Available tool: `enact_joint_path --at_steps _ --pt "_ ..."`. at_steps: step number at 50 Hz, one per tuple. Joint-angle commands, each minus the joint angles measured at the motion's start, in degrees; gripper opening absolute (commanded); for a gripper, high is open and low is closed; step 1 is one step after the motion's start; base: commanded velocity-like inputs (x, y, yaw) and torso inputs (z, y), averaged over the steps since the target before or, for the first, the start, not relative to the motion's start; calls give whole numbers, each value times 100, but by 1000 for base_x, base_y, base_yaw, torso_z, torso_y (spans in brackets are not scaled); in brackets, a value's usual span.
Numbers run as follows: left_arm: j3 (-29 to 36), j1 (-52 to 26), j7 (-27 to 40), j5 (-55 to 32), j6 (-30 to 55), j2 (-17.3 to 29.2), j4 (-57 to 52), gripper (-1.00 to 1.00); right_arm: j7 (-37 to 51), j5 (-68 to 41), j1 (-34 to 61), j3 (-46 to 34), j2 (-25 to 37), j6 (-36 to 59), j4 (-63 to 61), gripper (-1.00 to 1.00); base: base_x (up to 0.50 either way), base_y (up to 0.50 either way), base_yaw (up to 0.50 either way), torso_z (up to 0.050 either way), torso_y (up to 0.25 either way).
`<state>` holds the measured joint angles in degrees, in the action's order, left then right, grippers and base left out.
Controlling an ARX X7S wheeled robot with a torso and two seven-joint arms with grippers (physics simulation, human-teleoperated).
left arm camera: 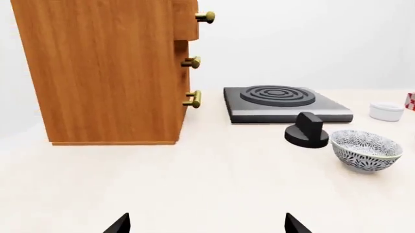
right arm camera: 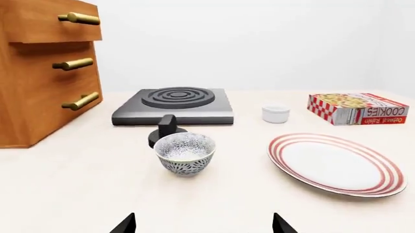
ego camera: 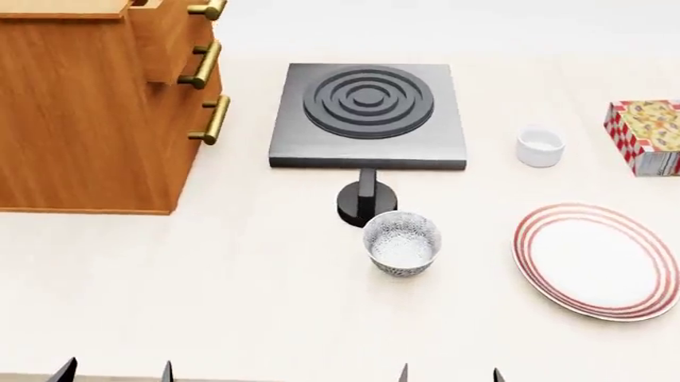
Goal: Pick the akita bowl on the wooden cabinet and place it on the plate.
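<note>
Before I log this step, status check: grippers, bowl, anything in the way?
Left gripper and right gripper open, empty. Patterned bowl on table by stove knob; none seen on wooden cabinet. Plate bare.

Two claws, left [ego camera: 115, 371] and right [ego camera: 450, 373], only pointed matte-black fingertip wedges visible.

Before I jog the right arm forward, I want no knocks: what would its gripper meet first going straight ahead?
Probably the patterned bowl, standing almost dead ahead of the open right gripper; the black knob is behind it. Depth is uncertain.
</note>
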<state>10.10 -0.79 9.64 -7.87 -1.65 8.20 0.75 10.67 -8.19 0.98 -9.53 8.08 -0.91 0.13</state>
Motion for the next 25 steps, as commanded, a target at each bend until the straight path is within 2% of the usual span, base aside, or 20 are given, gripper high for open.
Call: enact_joint_path --at_steps 1,12,25 --pt "59 -3 60 -16 12 41 -14 100 50 -12 8 -65 46 -9 6 100 0 500 0 0 0" --pt "105 -3 109 -36 18 78 -33 100 93 -26 17 -116 85 -15 17 100 0 456 0 0 0" --pt "152 -16 157 -72 16 114 -31 100 136 -55 24 -173 123 -23 18 100 0 276 0 0 0"
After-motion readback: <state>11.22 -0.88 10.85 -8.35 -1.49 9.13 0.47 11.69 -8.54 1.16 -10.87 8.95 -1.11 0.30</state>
